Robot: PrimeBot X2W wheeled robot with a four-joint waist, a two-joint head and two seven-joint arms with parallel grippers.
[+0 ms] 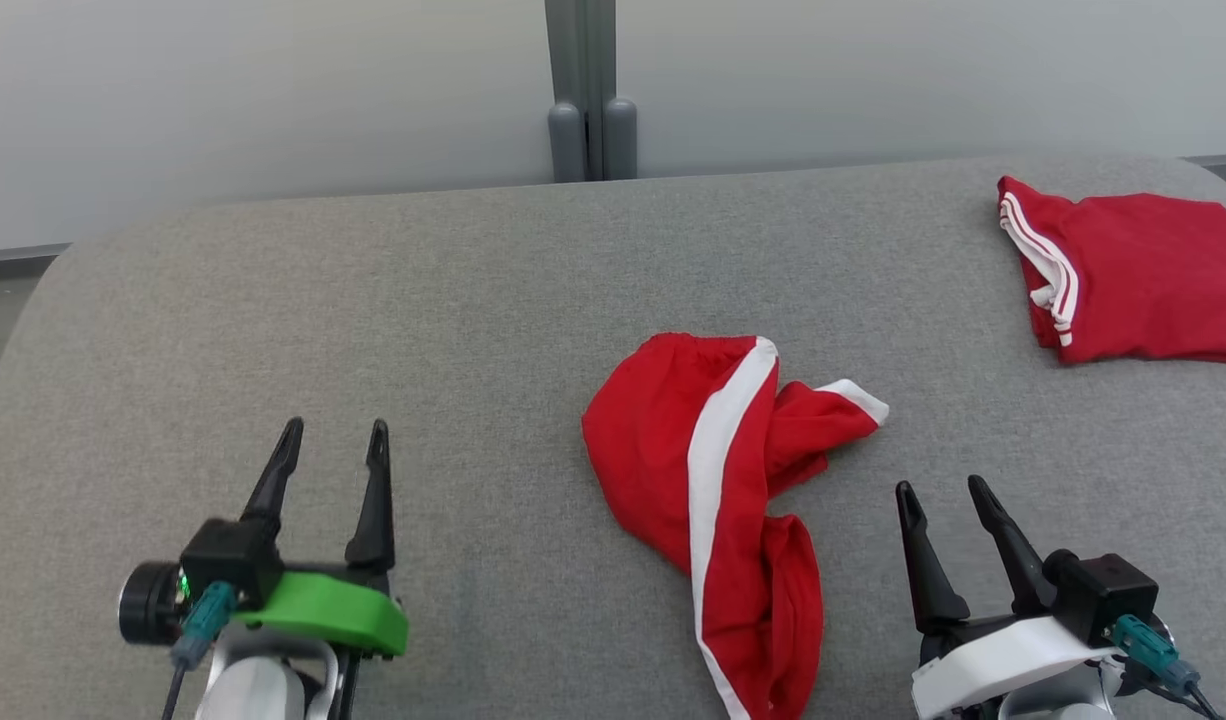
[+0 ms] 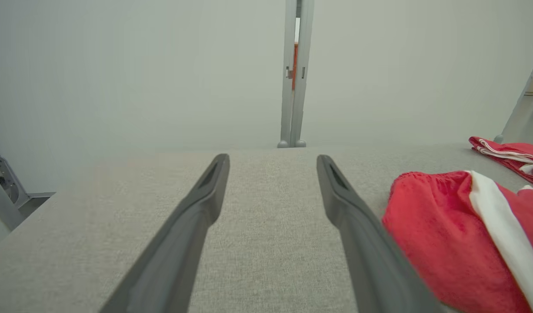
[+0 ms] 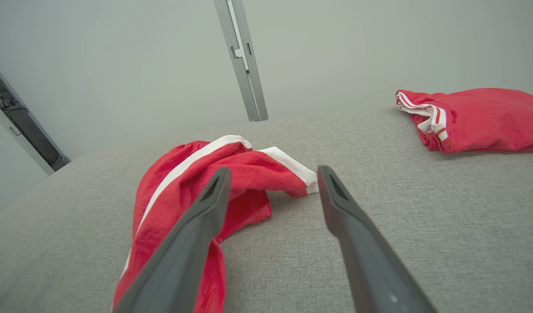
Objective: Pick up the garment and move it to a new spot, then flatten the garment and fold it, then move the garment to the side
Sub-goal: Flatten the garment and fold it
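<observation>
Head view puts the garment (image 1: 713, 500) between your two sets of jaws on the grey surface (image 1: 423, 300). It lies just off the inner side of the right jaws and well apart from the left jaws. Both sets stand spread wide and hold nothing. From the right wrist, the left finger crosses in front of the red cloth, and the white hem (image 3: 292, 167) of one leg sits ahead, roughly between the fingertips. The garment is bunched and twisted, a heap rather than a flat sheet. Expect it to be light, soft and limp. It will probably sag and swing from any one pinch point and keep no shape of its own. A single thin layer may slip out, so you would likely do better to bite on a doubled edge. The gathered waistband (image 1: 673, 345) beyond the jaws is one choice and the white hem another. The woven surface may drag at the cloth, so lift rather than slide. Keep clear of the folded garment (image 1: 1143, 270), far out past the right jaws.
</observation>
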